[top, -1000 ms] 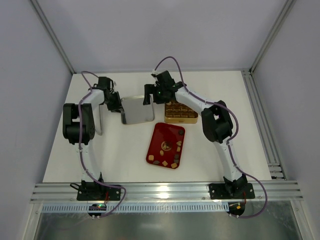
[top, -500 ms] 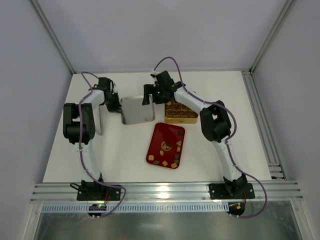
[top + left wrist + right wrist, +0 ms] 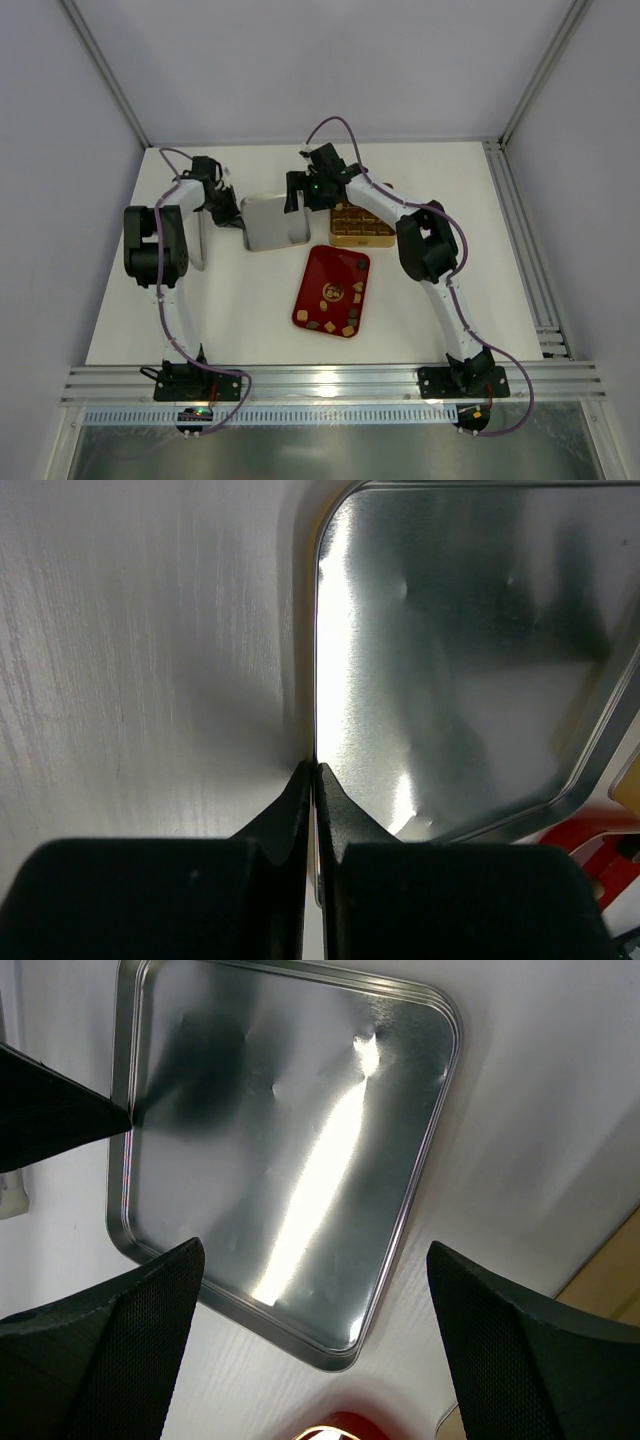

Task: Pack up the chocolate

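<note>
Chocolate (image 3: 330, 293) untouched; left hand (image 3: 315, 770) pinches lid (image 3: 450, 660)

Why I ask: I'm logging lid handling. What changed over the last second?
The left gripper, shut on the left rim of the silver lid, drew slightly left, and the lid seems to have slid a touch with it. The right gripper, open above the lid, also edged left. The red tray, the chocolate on it and the gold tin stayed put.

white table (image 3: 200, 320), red tray (image 3: 322, 272), gold tin (image 3: 361, 240), lid (image 3: 275, 220)
</note>
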You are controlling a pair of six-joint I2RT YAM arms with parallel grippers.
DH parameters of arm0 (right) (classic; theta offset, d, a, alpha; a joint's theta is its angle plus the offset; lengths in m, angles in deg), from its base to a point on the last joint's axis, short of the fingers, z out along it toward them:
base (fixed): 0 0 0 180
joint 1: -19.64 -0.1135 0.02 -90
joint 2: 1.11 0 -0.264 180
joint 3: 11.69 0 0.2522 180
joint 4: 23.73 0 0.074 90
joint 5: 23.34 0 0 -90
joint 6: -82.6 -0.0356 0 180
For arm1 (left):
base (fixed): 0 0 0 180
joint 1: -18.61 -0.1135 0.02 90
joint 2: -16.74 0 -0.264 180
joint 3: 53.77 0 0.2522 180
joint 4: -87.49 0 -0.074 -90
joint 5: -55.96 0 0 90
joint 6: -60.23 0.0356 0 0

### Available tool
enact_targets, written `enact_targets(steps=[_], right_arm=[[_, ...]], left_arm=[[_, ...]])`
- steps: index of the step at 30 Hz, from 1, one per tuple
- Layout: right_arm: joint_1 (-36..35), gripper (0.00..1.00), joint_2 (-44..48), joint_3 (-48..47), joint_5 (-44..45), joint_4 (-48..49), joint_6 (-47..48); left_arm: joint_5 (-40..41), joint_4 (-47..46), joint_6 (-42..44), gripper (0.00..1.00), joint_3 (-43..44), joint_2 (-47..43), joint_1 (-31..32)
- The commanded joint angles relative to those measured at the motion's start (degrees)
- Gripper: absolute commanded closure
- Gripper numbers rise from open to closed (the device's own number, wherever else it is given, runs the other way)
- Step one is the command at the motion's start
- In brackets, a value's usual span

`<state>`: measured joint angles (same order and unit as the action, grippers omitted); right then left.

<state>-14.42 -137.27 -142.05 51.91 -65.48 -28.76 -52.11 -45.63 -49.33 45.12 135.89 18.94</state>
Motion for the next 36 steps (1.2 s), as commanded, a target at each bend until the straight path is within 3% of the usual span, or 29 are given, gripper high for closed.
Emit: enact_targets(steps=[1, 36], right_arm=[[-0.13, 0.08, 0.19, -2.85, -0.29, -0.75, -0.08], [-0.21, 0.12, -2.71, -3.73, -1.78, -1.37, -2.45]], left_arm=[[-3.64, 1.77, -1.01, 1.00, 0.40, 0.11, -1.90], [-12.69, 1.42, -3.39, 1.00, -2.50, -6.47, -5.52]])
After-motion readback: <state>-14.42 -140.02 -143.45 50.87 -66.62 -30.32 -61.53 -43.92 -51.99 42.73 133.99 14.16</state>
